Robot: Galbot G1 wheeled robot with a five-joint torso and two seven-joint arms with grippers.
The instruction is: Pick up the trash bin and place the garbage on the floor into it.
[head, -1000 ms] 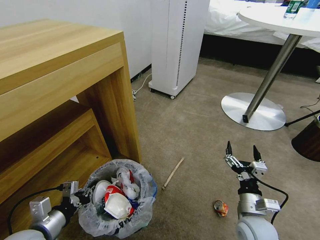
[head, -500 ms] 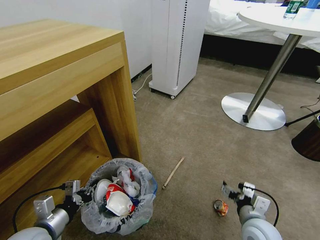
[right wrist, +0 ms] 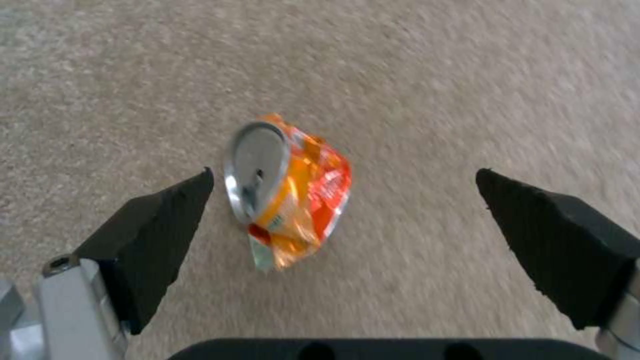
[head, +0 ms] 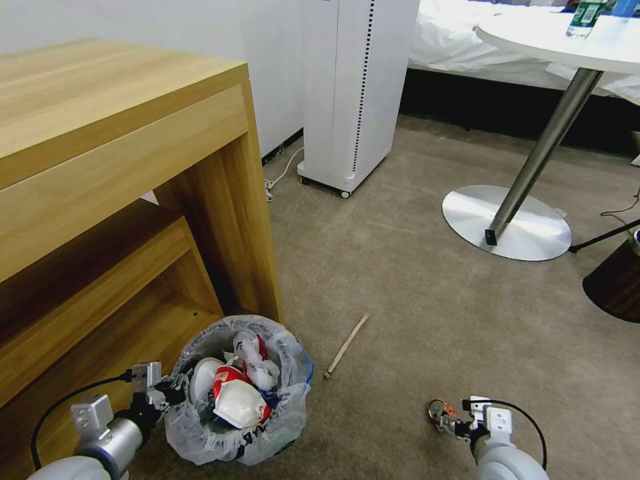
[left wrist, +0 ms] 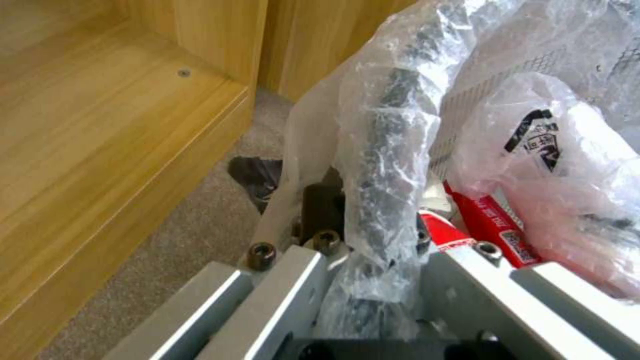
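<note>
Crushed can point(right wrist: 288, 187): thin glossy metal. Floor point(head: 413, 280): matt short-pile carpet. Bin liner point(left wrist: 400, 100): crinkled translucent plastic. Cabinet point(head: 120, 153): smooth wood.

No text could be read: the black print on the bin's plastic bag point(left wrist: 533, 145) and the red wrapper point(left wrist: 497, 227) stayed illegible

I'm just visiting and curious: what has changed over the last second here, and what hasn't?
The right gripper has swung down from pointing upward above the carpet to the crushed orange can, its open fingers either side of it, not yet gripping. The left gripper stays clamped on the trash bin rim, drifting slightly lower. The can and the wooden stick lie where they were.
</note>
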